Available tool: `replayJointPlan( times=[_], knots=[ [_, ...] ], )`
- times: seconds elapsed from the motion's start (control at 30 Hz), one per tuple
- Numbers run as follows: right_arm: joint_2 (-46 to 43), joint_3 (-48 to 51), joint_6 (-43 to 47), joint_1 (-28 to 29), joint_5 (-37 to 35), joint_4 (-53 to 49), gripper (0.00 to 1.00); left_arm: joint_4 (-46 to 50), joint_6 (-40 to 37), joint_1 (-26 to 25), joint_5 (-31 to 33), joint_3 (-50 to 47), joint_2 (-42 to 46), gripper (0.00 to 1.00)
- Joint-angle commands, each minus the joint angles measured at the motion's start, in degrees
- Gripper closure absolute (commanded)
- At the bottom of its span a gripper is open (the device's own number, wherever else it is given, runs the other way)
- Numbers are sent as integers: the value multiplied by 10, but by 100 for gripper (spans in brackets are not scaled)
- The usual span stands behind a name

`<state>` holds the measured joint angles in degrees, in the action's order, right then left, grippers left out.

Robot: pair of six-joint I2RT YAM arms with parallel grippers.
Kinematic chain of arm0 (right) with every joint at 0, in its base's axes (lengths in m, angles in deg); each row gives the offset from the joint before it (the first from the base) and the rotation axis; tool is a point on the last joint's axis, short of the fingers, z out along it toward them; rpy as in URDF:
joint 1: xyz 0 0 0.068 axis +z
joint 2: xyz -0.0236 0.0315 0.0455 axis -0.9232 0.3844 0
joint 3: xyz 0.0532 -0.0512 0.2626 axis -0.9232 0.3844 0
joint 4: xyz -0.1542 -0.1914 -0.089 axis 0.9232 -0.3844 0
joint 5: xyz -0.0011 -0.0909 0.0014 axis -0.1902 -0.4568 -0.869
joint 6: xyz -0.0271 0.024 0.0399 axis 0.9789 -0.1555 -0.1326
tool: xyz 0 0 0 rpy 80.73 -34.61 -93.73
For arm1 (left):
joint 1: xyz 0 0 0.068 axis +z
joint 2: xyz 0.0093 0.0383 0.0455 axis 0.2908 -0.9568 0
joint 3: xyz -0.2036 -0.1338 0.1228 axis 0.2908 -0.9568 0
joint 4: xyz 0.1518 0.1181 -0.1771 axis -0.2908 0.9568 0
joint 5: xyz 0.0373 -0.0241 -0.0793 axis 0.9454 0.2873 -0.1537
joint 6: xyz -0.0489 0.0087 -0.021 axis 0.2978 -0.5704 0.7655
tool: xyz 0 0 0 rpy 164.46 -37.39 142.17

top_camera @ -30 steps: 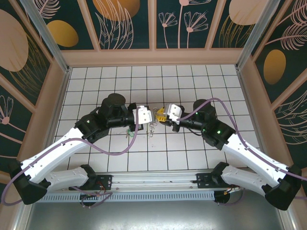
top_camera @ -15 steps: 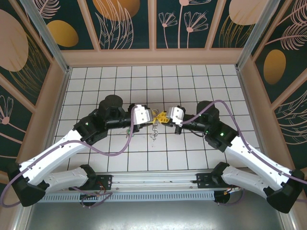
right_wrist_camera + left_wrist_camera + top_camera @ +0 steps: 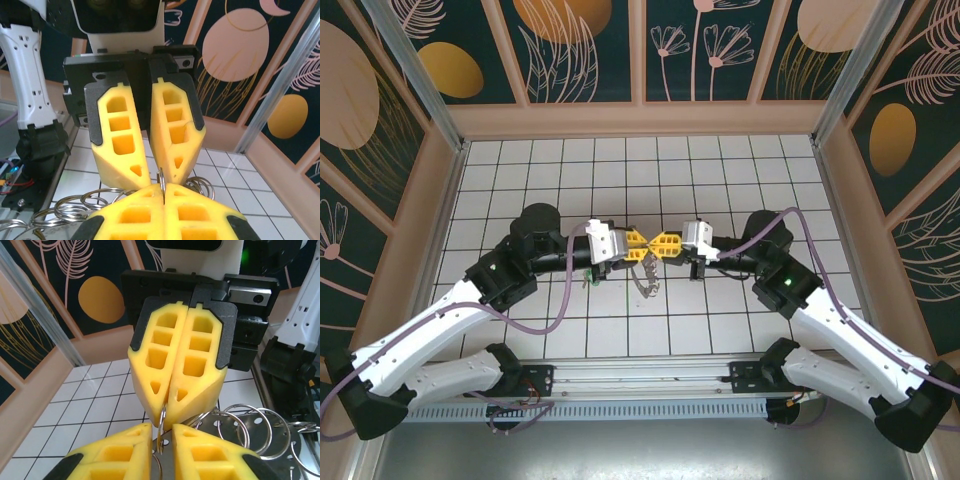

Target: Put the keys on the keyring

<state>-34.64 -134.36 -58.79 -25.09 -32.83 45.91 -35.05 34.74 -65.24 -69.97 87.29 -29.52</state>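
After elbows (image 3: pixel 540 222) spread outward | left pincer (image 3: pixel 642 246) ajar | right pincer (image 3: pixel 665 243) grips keyring (image 3: pixel 161 176)

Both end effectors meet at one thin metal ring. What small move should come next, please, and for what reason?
Probably the left end effector should close gently on the keyring. The right end effector is shut on that thin wire ring, while the left fingers stand slightly apart around it, so only one side seems to hold it firmly.
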Motion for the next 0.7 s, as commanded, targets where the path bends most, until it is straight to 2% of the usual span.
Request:
replayJointPlan(
  times=[0.0, 0.1, 0.2, 0.4, 0.43, 0.47, 0.53, 0.6, 0.67],
  knots=[
    [-17, 8, -40, -10, 45, 85, 100, -22, 14, -4, -20, -6, 7, 84],
    [-16, 10, -49, -13, 54, 91, 100, -22, 15, -4, -20, -6, 9, 89],
    [-16, 13, -55, -14, 57, 99, 100, -23, 13, -4, -18, -6, 11, 100],
    [-21, 16, -45, -13, 30, 76, 100, -23, 0, -5, -4, -3, 14, 100],
    [-22, 16, -41, -13, 17, 66, 95, -22, -7, -4, 6, -3, 15, 100],
    [-24, 16, -34, -13, 1, 55, 86, -18, -16, -4, 19, -1, 15, 100],
    [-28, 13, -16, -9, -29, 30, 76, -12, -38, -5, 51, 1, 17, 100],
    [-28, 6, 5, -5, -58, 0, 71, -2, -64, -5, 80, 5, 19, 100],
    [-23, -2, 23, 0, -81, -25, 71, 11, -90, -6, 101, 11, 20, 100]
  ],
)
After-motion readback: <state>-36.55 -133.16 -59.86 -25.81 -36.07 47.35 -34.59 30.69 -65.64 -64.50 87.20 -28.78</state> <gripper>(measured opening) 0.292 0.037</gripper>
